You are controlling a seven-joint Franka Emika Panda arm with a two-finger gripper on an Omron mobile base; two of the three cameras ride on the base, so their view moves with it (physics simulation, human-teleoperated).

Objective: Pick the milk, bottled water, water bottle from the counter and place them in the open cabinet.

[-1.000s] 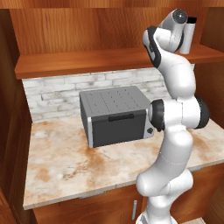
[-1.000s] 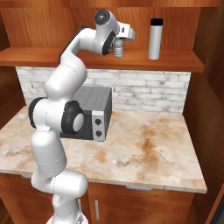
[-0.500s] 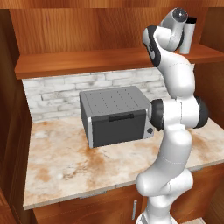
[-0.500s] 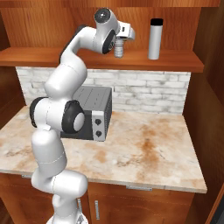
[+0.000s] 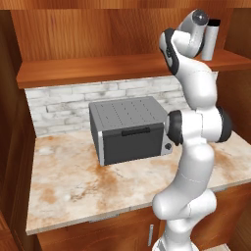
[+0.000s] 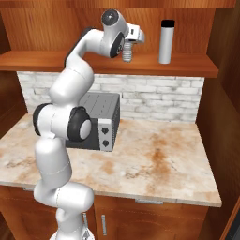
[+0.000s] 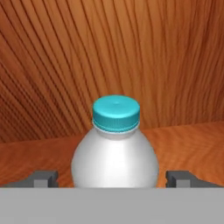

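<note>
Up on the wooden shelf (image 6: 56, 60) of the open cabinet (image 5: 98, 34), the robot's hand (image 6: 130, 44) sits around a small white water bottle with a blue cap (image 7: 116, 144). Seen from the hand's own camera, the bottle stands upright on the shelf plank, its cap centred, with the cabinet's wood-grain back wall behind it. The two dark fingertips (image 7: 41, 178) stand spread wide, one on each side of the bottle's shoulder, each with a gap to the plastic, so nothing is pinched.

From the right base camera, the bottle shows as a small pale ribbed shape (image 6: 127, 51) just below the hand. To its right on the same shelf, apart from it, stands a tall silver metal bottle with a black cap (image 6: 165, 41), upright. From the left base camera, that silver bottle (image 5: 210, 40) peeks out behind the white arm.

Below the shelf, a white brick wall (image 6: 154, 96) backs a beige marble worktop with rust-orange veins (image 6: 154, 164). A dark grey toaster oven (image 5: 130, 128) sits on it near the wall.
</note>
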